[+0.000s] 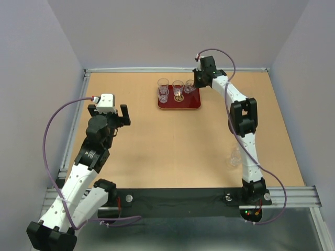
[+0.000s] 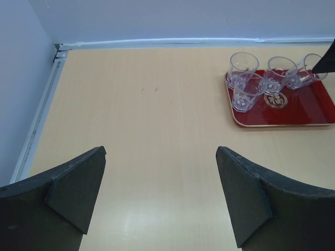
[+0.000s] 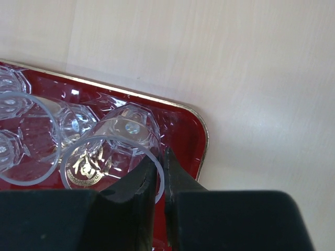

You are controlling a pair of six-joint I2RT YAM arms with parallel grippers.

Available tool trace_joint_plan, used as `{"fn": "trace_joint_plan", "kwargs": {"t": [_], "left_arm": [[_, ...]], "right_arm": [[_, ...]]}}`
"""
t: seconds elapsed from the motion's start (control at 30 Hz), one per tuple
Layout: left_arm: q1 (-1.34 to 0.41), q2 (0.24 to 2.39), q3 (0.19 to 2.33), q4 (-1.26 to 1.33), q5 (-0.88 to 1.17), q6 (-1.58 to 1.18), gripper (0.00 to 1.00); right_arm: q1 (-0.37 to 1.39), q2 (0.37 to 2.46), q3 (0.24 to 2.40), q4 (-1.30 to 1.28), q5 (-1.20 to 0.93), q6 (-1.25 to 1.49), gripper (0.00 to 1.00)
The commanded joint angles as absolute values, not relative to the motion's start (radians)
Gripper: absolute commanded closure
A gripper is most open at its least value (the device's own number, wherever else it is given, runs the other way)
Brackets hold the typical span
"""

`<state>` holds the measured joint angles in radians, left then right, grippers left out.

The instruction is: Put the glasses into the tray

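The dark-red tray point(image 1: 192, 103) lies at the far middle of the table. Three clear glasses point(image 1: 163, 83) stand in its left half. My right gripper point(image 1: 195, 82) is shut on the rim of a fourth glass point(image 1: 189, 87), held tilted over the tray's far right part. In the right wrist view the fingers point(image 3: 178, 178) pinch that glass's point(image 3: 118, 146) wall, one inside and one outside, above the tray point(image 3: 186, 133). My left gripper point(image 1: 109, 116) is open and empty, well left of the tray. The left wrist view shows it point(image 2: 160, 157) over bare table, with the tray point(image 2: 309, 112) far right.
Another clear glass point(image 1: 234, 157) stands on the table beside my right arm's lower link, partly hidden. A metal rail point(image 1: 73, 136) runs along the table's left edge, and walls close the back and sides.
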<state>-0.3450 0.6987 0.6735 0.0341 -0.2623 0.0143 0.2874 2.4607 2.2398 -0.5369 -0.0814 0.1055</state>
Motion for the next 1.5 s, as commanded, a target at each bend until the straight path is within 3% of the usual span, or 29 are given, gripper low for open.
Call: {"fn": "trace_joint_plan", "kwargs": {"t": [0.0,0.77,1.13,1.3,1.47], "left_arm": [[-0.339,0.693,0.669,0.086,-0.264,0.028,0.02],[-0.333,0.677,0.667,0.086,-0.258,0.025,0.02],[-0.333,0.669,0.667,0.084,-0.256,0.025,0.02],[-0.331,0.655,0.664,0.086,-0.258,0.023,0.02],[-0.331,0.638,0.666,0.086,-0.255,0.023,0.02]], "right_arm": [[0.307,2.477,2.299,-0.505,-0.054,0.098,0.88],[0.348,2.468,2.336,-0.502,-0.018,0.068,0.62],[0.348,2.311,2.273,-0.5,-0.006,0.009,0.53],[0.345,2.168,2.126,-0.502,-0.095,-0.144,0.45],[0.327,1.947,1.826,-0.502,-0.234,-0.311,0.33]]}}
